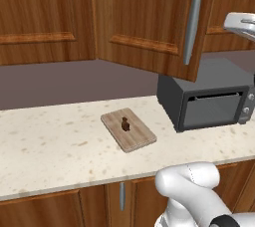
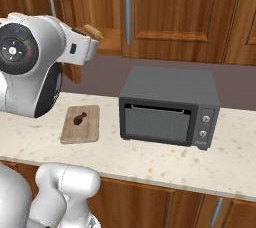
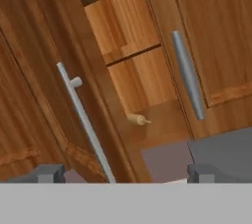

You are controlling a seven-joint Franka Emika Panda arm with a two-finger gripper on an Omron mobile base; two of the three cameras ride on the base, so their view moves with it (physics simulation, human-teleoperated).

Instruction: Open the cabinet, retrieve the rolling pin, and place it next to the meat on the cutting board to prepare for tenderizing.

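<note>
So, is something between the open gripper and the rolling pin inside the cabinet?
The open door's edge partly blocks it. In the hand view the cabinet door is swung open to the left, and the rolling pin lies on the bottom shelf in the gap. The gripper, fingers apart, faces that gap.

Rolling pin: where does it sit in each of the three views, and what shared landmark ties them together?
Left base view: hidden behind the open cabinet door.
Right base view: rolling pin upper left, on the cabinet's bottom shelf, above the arm's wrist.
Hand view: rolling pin centre, on that shelf.
Shared landmark: the open door's long grey handle.
</note>
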